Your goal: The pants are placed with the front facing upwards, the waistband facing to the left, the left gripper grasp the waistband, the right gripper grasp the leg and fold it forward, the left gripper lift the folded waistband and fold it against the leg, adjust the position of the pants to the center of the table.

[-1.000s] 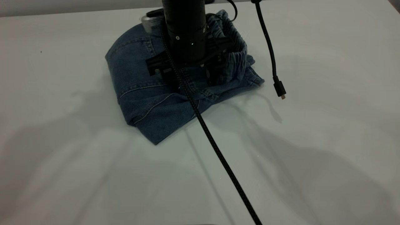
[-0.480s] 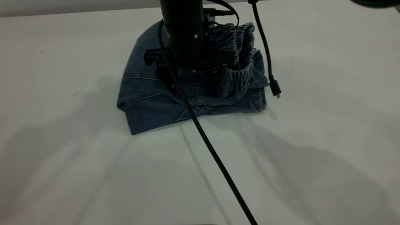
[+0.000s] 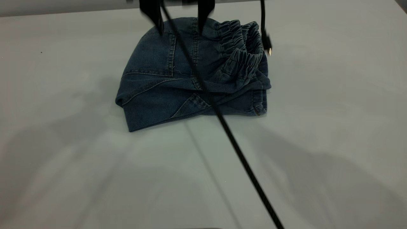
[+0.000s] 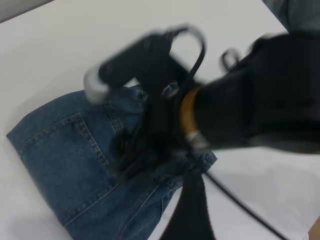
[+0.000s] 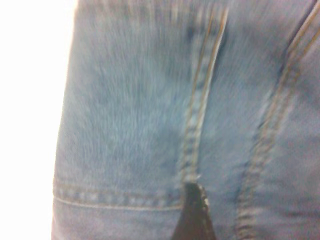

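No readable text, label, brand, number or sign is showing anywhere in these views.
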Motion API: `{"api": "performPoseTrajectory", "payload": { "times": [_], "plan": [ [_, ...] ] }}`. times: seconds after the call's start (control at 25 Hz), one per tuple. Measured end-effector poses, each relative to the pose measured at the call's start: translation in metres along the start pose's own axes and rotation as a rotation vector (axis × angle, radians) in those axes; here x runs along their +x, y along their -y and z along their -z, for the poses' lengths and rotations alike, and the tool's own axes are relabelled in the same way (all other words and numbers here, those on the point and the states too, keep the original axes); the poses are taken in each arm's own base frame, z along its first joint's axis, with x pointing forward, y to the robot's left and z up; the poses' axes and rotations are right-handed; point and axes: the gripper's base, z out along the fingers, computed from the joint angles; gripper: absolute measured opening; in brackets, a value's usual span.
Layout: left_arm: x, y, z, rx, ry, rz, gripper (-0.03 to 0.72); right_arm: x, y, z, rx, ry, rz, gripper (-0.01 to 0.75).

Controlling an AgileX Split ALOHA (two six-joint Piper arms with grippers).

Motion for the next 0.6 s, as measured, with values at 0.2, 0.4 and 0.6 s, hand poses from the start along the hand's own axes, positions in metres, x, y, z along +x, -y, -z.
{"api": "performPoseTrajectory", "payload": {
  "times": [0.2, 0.4, 0.6],
  "plan": [
    [0.0, 0.0, 0.0, 0.0, 0.0, 0.0, 0.577, -0.005, 0.002, 0.012, 0.016, 0.037, 0.058, 0.491],
    [0.0, 0.0, 0.0, 0.0, 0.0, 0.0, 0.577, 0.003, 0.007, -0.002, 0.052, -0.006, 0.096, 0.491],
    [0.001, 0.0, 0.0, 0.003, -0.006, -0.001, 0.577, 0.012, 0.032, -0.033, 0.136, -0.105, 0.116, 0.491]
  ]
}}
